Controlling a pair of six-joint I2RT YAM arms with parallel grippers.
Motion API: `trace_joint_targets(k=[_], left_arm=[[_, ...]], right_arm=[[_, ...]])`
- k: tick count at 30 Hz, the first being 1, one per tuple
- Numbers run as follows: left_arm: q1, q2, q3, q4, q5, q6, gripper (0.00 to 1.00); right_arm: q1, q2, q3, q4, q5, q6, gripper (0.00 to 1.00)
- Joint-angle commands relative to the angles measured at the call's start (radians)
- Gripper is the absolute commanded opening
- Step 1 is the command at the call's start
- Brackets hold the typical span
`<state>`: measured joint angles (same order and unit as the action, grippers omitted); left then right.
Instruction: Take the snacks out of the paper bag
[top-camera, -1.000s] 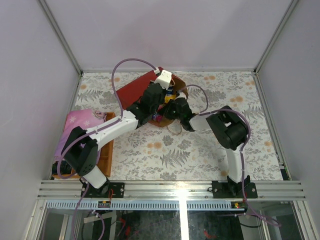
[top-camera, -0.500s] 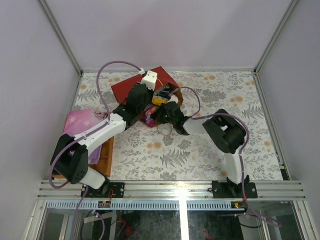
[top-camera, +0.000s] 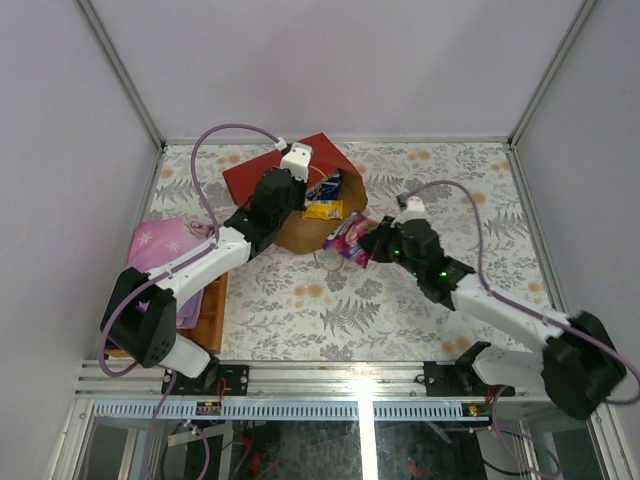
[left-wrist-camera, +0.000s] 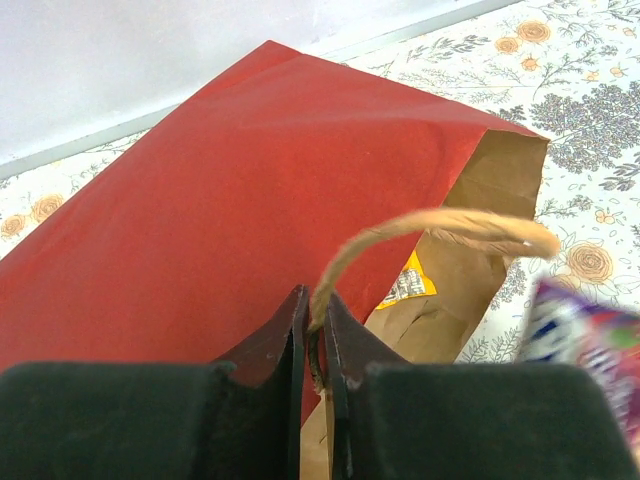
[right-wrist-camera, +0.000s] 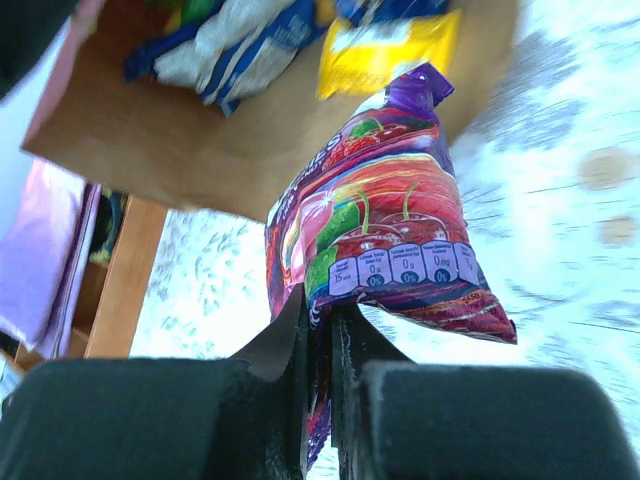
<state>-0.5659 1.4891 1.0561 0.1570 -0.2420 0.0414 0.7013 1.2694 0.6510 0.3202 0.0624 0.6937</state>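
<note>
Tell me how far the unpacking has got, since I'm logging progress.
Done: nothing is set down on the table yet. In hand: the right gripper holds a purple packet clear of the paper bag, while the left gripper pinches the bag's cord handle. Left: a yellow packet and a blue-and-white packet lie in the bag's mouth; another blue packet and something green and yellow show deeper in.

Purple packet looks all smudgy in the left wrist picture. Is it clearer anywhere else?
Left wrist view: the purple packet is smeared at the right edge, and so is the far end of the rope handle. Right wrist view: its label is sharp, the paper bag behind soft. Top view: small and blurred.
</note>
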Motion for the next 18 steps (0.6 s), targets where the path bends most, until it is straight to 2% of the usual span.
trace_joint_targets(k=[1, 5, 9, 14, 18], left_arm=[[0.011, 0.003, -0.008, 0.002, 0.019, -0.025, 0.08], [0.016, 0.004, 0.003, 0.006, 0.042, -0.040, 0.08], [0.017, 0.012, 0.014, 0.000, 0.049, -0.048, 0.08], [0.017, 0.014, 0.021, -0.012, 0.045, -0.049, 0.08], [0.017, 0.012, 0.022, -0.012, 0.042, -0.048, 0.08]], right_arm=[[-0.138, -0.251, -0.036, -0.204, 0.021, -0.098, 0.00], [-0.239, -0.376, -0.051, -0.315, 0.032, -0.128, 0.00], [-0.325, -0.377, -0.054, -0.323, 0.009, -0.128, 0.00], [-0.421, -0.275, -0.037, -0.260, -0.038, -0.068, 0.00], [-0.504, -0.111, 0.036, -0.234, -0.052, -0.007, 0.00]])
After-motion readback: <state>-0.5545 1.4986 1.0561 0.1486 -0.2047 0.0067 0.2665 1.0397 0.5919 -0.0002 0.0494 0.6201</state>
